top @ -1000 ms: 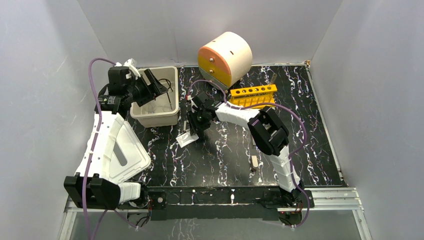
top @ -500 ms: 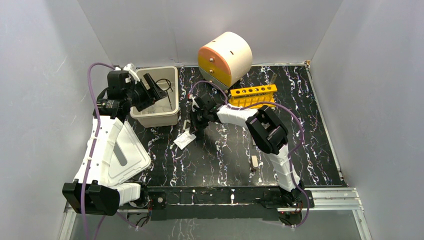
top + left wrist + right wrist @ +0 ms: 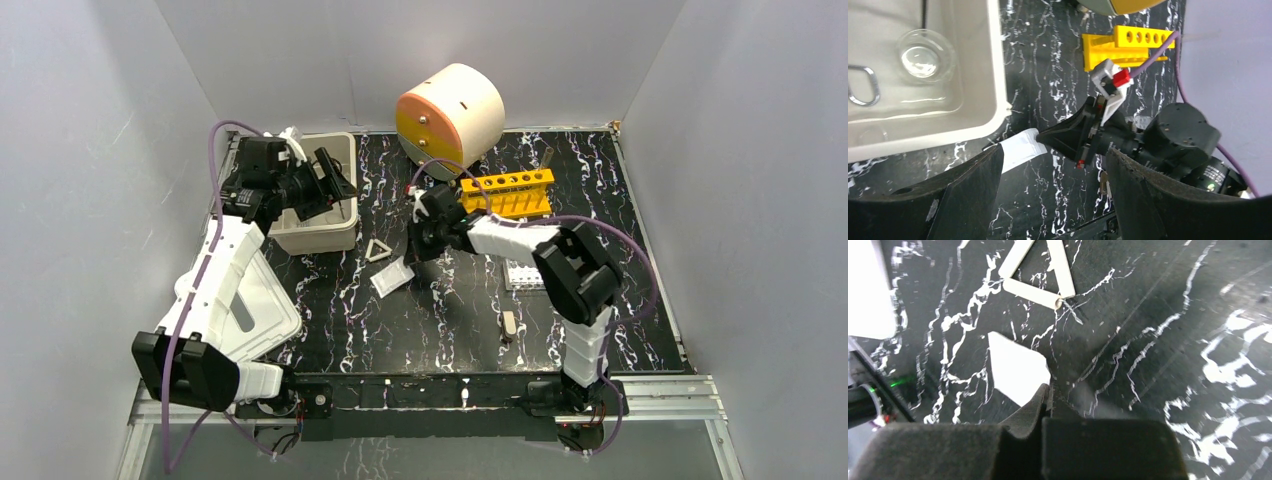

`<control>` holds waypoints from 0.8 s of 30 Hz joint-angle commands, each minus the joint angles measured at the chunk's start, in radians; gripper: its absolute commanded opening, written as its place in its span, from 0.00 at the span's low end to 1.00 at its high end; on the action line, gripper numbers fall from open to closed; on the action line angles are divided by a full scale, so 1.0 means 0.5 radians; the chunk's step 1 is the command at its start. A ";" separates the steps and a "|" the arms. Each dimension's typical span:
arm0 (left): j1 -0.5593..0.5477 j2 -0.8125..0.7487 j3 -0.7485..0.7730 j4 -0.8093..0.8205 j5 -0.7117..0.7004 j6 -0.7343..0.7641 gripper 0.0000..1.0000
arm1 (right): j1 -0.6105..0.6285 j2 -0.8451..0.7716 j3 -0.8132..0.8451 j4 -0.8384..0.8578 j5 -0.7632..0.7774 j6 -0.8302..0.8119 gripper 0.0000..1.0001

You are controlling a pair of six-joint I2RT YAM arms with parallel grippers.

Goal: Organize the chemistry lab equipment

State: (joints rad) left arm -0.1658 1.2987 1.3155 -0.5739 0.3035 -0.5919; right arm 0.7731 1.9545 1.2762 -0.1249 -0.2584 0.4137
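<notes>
My right gripper point(image 3: 424, 238) is shut and holds the white square pad by its corner; it hangs low over the black marbled table, just right of the pad point(image 3: 392, 277). In the right wrist view its closed tips point(image 3: 1049, 390) sit at the corner of the pad point(image 3: 1018, 367), and the cream triangle point(image 3: 1038, 275) lies beyond. That triangle point(image 3: 378, 250) rests flat beside the tub. My left gripper point(image 3: 335, 180) is open above the right rim of the white tub point(image 3: 345, 225). Inside the tub lie a clear glass beaker point(image 3: 923, 57) and a metal loop point(image 3: 863, 85). A brown-handled tool point(image 3: 509, 325) lies near the front.
The cream-and-orange drawer unit point(image 3: 450, 115) stands at the back. A yellow tube rack point(image 3: 505, 192) sits in front of it, behind the right forearm. A white ribbed piece point(image 3: 525, 272) lies under the right arm. Grey walls close in both sides.
The right gripper closed and drew back to the right with the pad, which shifted slightly right. The triangle now shows. The left gripper swung right over the tub.
</notes>
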 commanded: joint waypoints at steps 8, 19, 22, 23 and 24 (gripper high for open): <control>-0.279 0.055 -0.129 0.484 0.394 0.104 0.74 | -0.366 -0.565 -0.298 0.182 -0.564 -0.210 0.00; -0.374 0.248 -0.331 0.984 0.661 0.351 0.76 | -0.649 -0.880 -0.494 0.314 -1.084 -0.068 0.00; -0.391 0.329 -0.335 1.018 0.822 0.506 0.75 | -0.678 -0.942 -0.494 0.323 -1.184 -0.034 0.00; -0.398 0.355 -0.325 1.019 0.877 0.562 0.75 | -0.685 -0.966 -0.491 0.326 -1.223 -0.037 0.00; -0.405 0.384 -0.311 1.019 0.923 0.604 0.75 | -0.688 -0.987 -0.493 0.329 -1.255 -0.048 0.00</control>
State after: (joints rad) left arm -0.3515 1.4639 1.1526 -0.1314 0.6224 -0.4152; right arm 0.4393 1.5291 1.0245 -0.0288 -0.7677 0.3756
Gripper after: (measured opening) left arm 0.751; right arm 0.011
